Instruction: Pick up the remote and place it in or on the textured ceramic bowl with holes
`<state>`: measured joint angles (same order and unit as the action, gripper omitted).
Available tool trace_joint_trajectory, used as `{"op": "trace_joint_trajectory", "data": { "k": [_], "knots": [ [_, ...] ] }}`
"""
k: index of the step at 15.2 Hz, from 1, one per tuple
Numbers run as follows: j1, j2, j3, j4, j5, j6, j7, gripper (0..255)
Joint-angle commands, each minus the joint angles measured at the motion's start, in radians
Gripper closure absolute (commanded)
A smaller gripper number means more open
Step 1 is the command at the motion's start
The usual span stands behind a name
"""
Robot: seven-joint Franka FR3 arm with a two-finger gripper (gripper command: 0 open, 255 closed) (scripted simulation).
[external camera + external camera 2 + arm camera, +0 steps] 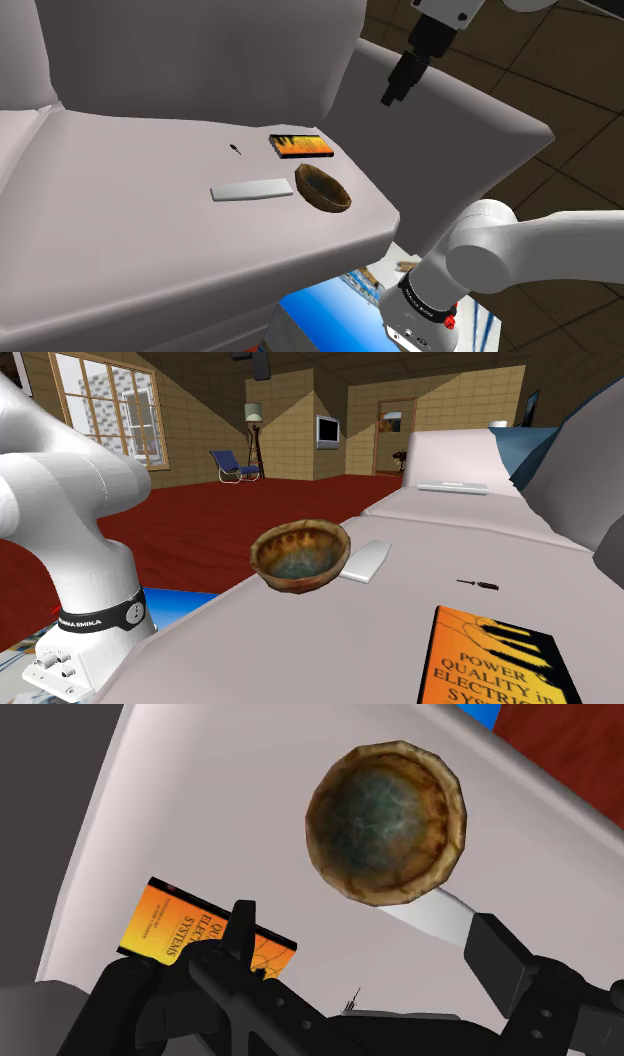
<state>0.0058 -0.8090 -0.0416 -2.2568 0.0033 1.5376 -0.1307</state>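
Pale grey sofa seat (150, 230) holds a brown, rough round bowl (323, 188), with a flat pale-grey remote (251, 190) just beside it. My black claw (398, 88) hangs above, fingers wide apart, empty. Approach step: next I drop and align over the remote.

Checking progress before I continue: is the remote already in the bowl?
No, the remote lies flat on the sofa seat beside the bowl.

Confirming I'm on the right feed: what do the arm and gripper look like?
White arm of rounded links, with a black band bearing white lettering and small red marks at one joint. The gripper is all black, with two blocky fingers.
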Motion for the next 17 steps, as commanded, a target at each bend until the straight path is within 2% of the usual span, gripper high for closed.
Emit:
{"op": "trace_joint_trajectory", "data": {
  "k": [1,9,17],
  "knots": [
    [0.0,0.0,0.0,0.0,0.0,0.0,0.0,0],
    [0.106,0.189,-0.008,-0.062,-0.004,0.225,-0.207,0],
    [0.204,0.41,0.003,-0.07,0.002,0.426,-0.406,0]
  ]
}}
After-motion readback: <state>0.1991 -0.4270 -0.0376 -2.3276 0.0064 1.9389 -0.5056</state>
